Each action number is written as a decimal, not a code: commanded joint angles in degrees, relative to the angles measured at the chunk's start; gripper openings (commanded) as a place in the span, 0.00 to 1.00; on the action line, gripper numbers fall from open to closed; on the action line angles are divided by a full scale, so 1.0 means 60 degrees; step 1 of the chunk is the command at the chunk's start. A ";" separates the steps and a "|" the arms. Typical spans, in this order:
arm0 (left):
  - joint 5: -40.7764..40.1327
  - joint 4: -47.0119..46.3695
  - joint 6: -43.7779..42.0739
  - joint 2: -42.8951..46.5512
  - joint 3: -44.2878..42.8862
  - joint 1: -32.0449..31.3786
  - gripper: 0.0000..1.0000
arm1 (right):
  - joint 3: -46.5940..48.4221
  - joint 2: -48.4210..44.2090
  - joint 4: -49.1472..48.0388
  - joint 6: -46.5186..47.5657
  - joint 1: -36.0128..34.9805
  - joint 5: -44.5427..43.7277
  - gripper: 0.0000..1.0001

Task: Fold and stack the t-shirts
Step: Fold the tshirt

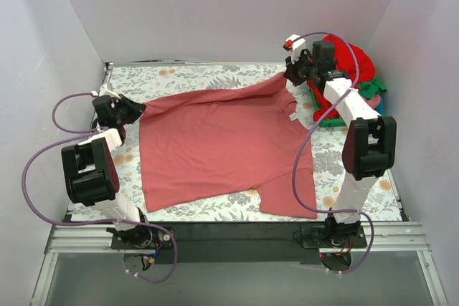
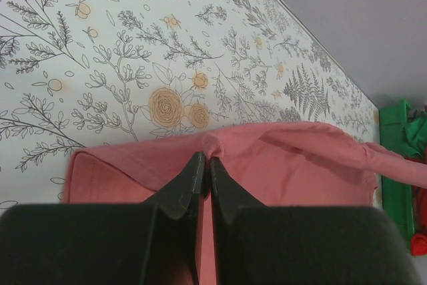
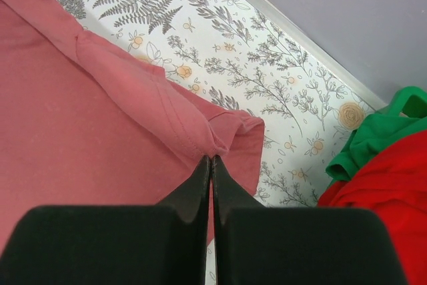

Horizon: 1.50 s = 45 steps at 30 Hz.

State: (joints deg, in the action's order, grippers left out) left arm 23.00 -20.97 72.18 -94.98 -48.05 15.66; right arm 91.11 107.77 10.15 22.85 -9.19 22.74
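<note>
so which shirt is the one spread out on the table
The dusty rose shirt, spread across the middle, left claw and right claw each pinching its far edge. The red shirt and green shirt lie bunched at the far right.

Floral-print table (image 1: 179,77), dusty-rose t-shirt (image 1: 215,141) spread across it, green basket (image 1: 334,122) holding red and green shirts (image 1: 358,62) at right edge

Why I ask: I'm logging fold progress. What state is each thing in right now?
dusty rose t-shirt: unfolded, spread out, far edge stretched between both grippers
left gripper: shut on the rose shirt's edge
right gripper: shut on the rose shirt's edge
red t-shirt: crumpled, unfolded
green t-shirt: crumpled, beside the red one
green basket: holding the crumpled shirts
</note>
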 commanded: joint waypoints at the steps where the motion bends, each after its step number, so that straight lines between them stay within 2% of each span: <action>1: -0.0172 0.0140 -0.0223 0.0683 0.0230 0.0071 0.00 | -0.0243 -0.0617 -0.0505 -0.0132 0.0081 0.0194 0.01; 14: -0.0845 0.0638 -0.0282 0.0845 0.0466 0.0071 0.00 | -0.1239 -0.1129 -0.0784 -0.0220 0.0184 0.0443 0.01; 45: -0.1139 0.1108 -0.0517 0.0786 0.0274 0.0071 0.00 | -0.2704 -0.1789 -0.1121 -0.0132 0.0213 0.0897 0.01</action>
State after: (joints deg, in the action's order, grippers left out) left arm 17.28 -14.70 70.28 -92.88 -44.97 15.66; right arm 75.57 100.40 5.80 21.61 -8.32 26.61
